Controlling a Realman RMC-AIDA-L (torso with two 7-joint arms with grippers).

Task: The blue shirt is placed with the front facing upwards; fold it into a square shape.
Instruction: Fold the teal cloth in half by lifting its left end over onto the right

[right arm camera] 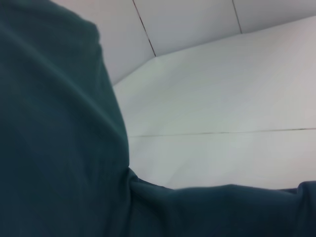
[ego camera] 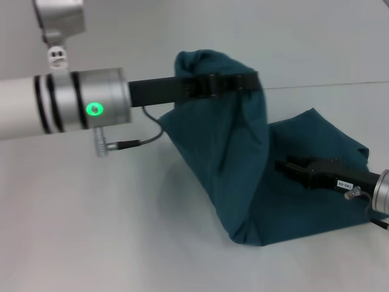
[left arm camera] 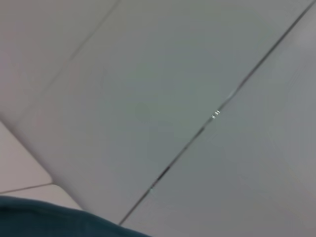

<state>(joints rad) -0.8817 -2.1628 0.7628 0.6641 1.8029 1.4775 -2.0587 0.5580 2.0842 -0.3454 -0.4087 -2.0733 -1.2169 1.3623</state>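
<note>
left end effector (ego camera: 243, 82) reaches across the upper middle of the head frame with the blue shirt (ego camera: 243, 176) draped from it in a tall tent. my read is that i have that edge raised so it can be carried over the rest of the cloth as a fold. its fingers look closed on the fabric, though the cloth wraps them and hides the contact itself. right end effector (ego camera: 292, 167) lies low at the right of the frame, resting on the flatter part of the shirt, probably to pin it while the other side is up; whether it is open or closed i cannot tell. the shirt runs from upper centre down to lower right on the pale surface (ego camera: 121, 243), plain teal showing, no lettering visible.
</note>
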